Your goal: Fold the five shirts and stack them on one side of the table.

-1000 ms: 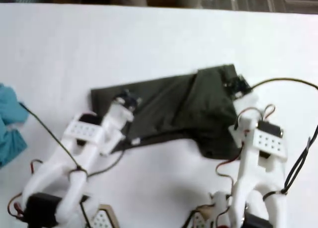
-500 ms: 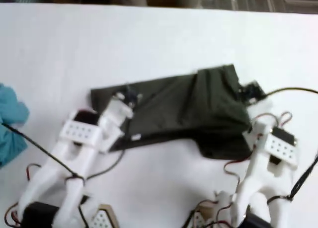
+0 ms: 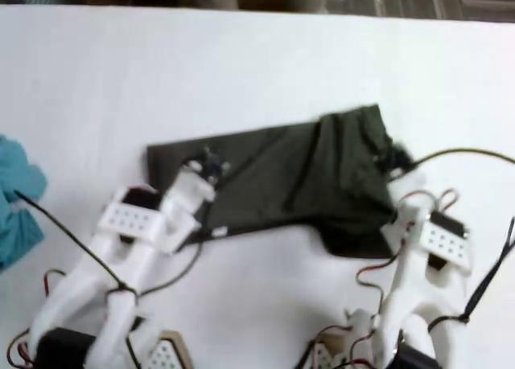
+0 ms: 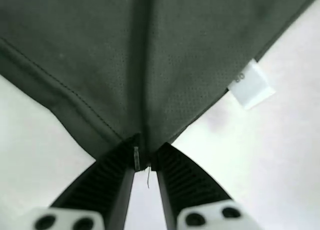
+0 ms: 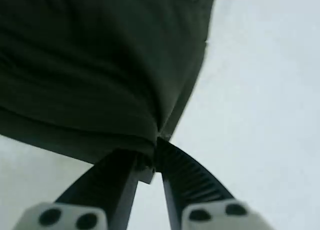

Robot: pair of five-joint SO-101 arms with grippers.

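— What has the right arm done in the last second?

— It swung out toward the worktop's [image 3: 241,55] right edge, dragging the shirt's [image 3: 298,172] right end with it. Now it has come part of the way back and sits a little closer to the near edge. The right pincer [image 3: 394,156] is clamped on a bunched fold of dark cloth at that end.

— And the left arm?

— It has hardly moved. The left pincer [image 3: 208,163] is pressed together on the shirt's edge near its left end, just along from the white label [image 4: 250,83], so that end has stayed put.

— So where is the shirt now?

— It lies mid-worktop as a long dark band. The left part is flat and the right part is humped and creased where it was tugged. The stretch seen half a second ago has gone slack again.

— What does that mean for the task?

— It looks like a tug to take out wrinkles or square the band, with the left arm as the anchor. The shirt seems to be folded lengthwise already, and the crosswise fold is not yet done. A teal cloth [image 3: 16,200] waits in a crumple at the left edge, so most of the job probably lies ahead.
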